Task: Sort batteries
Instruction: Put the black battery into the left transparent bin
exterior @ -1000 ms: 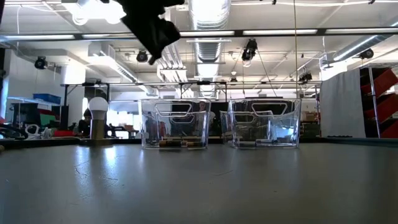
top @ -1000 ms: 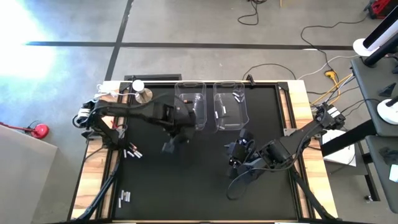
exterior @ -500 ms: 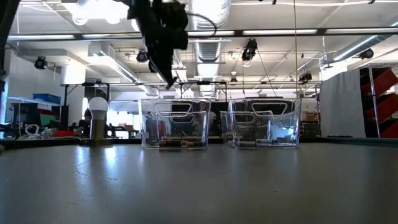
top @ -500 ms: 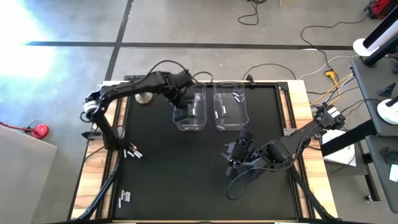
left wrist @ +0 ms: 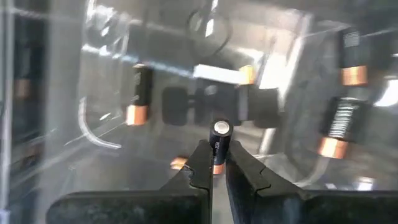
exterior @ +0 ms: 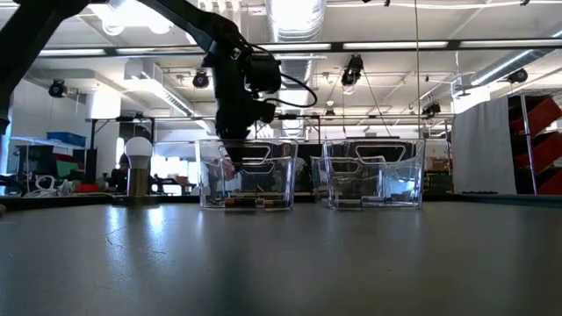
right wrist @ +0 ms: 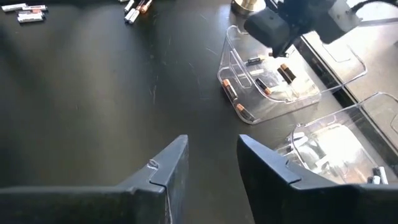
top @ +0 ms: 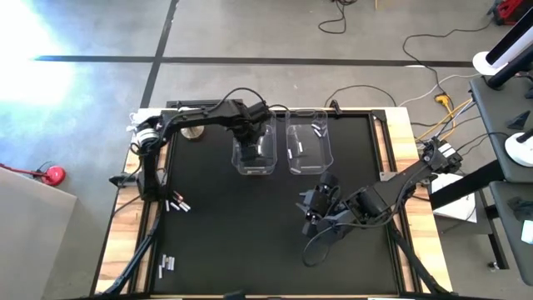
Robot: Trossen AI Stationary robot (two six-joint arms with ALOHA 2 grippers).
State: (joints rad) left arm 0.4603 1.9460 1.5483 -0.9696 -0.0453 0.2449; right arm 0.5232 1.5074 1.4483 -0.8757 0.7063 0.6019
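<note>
The high view looks straight down on the whole table (top: 275,242). The low view looks level across it. Both show the two clear bins (top: 254,142), which the right wrist view also catches.

The left arm reaches from about nine o'clock across toward twelve, wrist bent downward, and the left gripper (left wrist: 217,163) has its fingers pinched tight. The right arm lies low around four o'clock, the right gripper (right wrist: 212,155) parted.
</note>
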